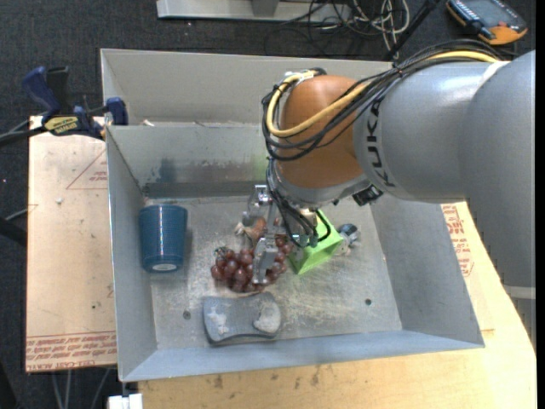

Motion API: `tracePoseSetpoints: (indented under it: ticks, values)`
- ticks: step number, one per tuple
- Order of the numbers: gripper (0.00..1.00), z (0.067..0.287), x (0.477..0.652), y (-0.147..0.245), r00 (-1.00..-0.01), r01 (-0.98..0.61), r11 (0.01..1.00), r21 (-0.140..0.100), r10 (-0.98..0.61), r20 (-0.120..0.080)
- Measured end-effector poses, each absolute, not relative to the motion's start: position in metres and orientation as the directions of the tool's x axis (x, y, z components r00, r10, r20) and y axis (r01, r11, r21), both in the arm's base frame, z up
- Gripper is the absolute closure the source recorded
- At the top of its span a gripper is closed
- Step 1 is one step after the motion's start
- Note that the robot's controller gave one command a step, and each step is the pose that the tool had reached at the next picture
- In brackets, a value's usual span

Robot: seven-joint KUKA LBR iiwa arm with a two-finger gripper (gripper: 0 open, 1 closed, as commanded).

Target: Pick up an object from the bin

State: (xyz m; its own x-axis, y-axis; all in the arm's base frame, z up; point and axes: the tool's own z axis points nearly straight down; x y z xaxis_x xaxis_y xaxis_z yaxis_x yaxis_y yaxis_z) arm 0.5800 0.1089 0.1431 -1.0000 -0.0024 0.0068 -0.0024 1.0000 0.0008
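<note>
Grey metal bin; arm reaches in from the right, orange wrist cover above bin centre; blue cup at left; flat grey piece near the front wall; green block just right of the gripper; gripper tip down against a dark red grape bunch at mid-floor; whether it is spread or pressed together is not readable from this angle.

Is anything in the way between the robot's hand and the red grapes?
Nothing visible is. The gripper is right at the bunch of dark red grapes in the bin's middle. A green block lies close beside, not between.
</note>
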Motion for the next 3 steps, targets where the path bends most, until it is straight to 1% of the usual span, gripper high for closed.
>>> tracePoseSetpoints:
  ticks: [1,2,3]
  values:
    - [0.0,0.147,0.582,0.108,-1.0,0.0,1.0,0.001,0.0,-0.001]
    - [0.0,0.125,0.586,0.107,-0.987,-0.159,0.987,0.001,-0.159,-0.01]
    - [1.0,0.078,0.576,0.101,-0.973,-0.231,0.973,0.004,-0.231,-0.018]
